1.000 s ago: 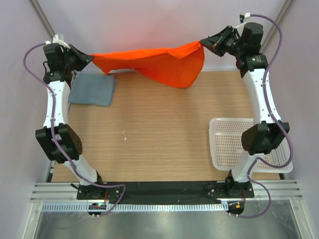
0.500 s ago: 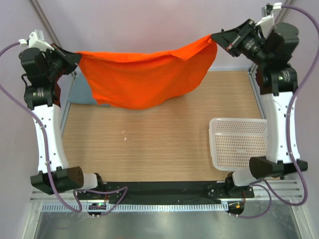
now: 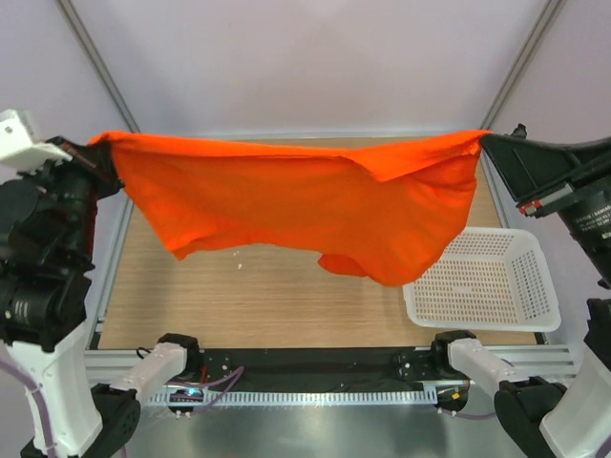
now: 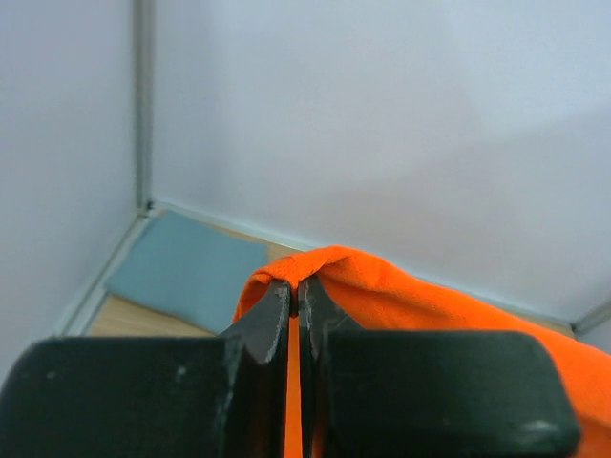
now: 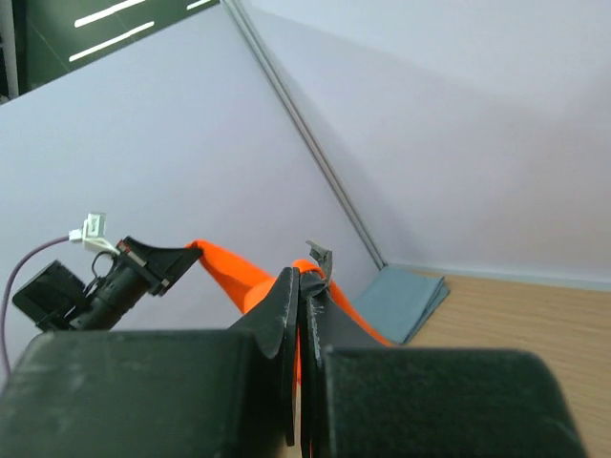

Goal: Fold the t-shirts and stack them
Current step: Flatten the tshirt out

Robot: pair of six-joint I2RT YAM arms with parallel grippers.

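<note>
The orange t-shirt hangs stretched wide in the air between my two grippers, high above the table. My left gripper is shut on its left corner, which shows as orange cloth over the closed jaws of my left gripper. My right gripper is shut on its right corner, which shows as an orange edge next to my right gripper. The grey-blue t-shirt lies folded at the far left corner of the table in the left wrist view and in the right wrist view. The hanging shirt hides it in the top view.
A white perforated basket sits at the table's near right. The wooden table is boxed in by pale walls at the back and sides. Both arms are raised close to the camera at the view's left and right edges.
Both grippers have lifted the orange shirt up and toward the near side, spreading it wider. It now covers the folded grey-blue shirt in the top view.
</note>
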